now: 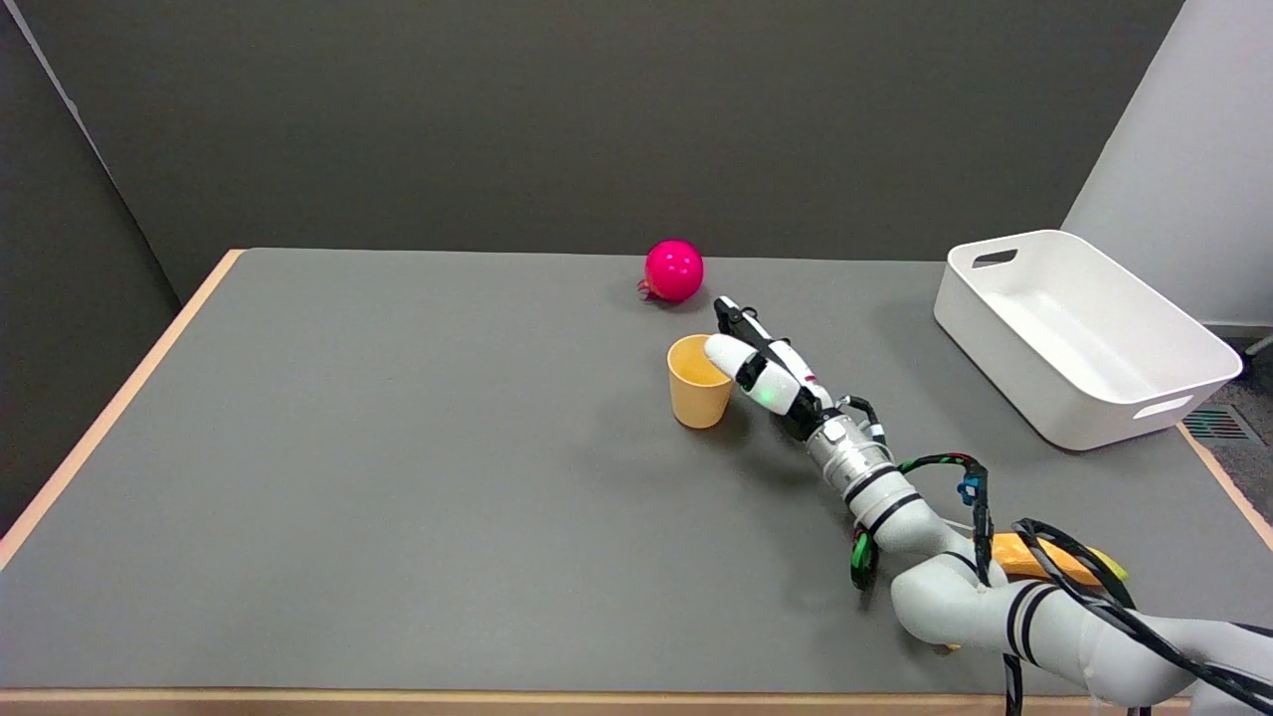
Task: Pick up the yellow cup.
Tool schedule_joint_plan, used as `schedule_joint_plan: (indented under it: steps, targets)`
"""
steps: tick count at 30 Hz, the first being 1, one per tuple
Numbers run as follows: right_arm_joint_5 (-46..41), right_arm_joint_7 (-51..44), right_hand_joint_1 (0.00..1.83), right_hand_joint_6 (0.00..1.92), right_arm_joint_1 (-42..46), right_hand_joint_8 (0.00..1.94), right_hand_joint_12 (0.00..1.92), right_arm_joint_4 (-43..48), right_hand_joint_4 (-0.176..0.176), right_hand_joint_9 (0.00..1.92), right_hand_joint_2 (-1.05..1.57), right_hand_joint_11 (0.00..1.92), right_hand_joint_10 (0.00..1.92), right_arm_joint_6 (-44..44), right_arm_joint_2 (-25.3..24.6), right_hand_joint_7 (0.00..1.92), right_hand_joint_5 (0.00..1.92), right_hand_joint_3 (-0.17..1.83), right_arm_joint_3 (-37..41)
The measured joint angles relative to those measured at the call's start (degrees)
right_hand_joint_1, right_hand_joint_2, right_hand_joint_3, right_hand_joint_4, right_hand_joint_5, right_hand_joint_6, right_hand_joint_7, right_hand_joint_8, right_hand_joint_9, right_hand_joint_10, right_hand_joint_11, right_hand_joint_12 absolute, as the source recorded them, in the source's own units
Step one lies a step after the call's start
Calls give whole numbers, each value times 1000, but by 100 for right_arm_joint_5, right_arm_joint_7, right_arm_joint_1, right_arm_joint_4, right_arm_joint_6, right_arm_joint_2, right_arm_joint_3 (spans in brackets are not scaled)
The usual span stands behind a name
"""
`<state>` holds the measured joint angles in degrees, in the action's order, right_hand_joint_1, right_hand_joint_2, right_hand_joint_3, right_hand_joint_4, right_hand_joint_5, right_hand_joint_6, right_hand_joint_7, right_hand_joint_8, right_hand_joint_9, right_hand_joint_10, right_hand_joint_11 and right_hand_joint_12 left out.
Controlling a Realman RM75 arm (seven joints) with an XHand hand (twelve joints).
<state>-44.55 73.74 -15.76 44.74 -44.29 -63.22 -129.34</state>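
The yellow cup [696,388] stands upright on the grey table [398,477], a little right of the middle. My right hand [764,363] reaches in from the lower right and sits against the cup's right side. Its white thumb lies over the right part of the rim. The other fingers [738,318] stretch straight out past the cup's far right side, apart from the thumb. Nothing is clasped between them, and the cup's base rests on the table.
A pink ball [673,269] lies just beyond the cup and the fingertips. A white bin [1079,333] stands at the table's right edge. An orange object [1044,559] lies partly hidden under my right forearm near the front right.
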Motion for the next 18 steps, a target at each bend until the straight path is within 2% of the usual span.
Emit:
schedule_joint_plan:
  steps: [18]
  targets:
    - [495, 1123, 351, 28, -198, -1, 321, -430, -73, -1, 520, -1, 29, -92, -107, -1, 6, 962, -46]
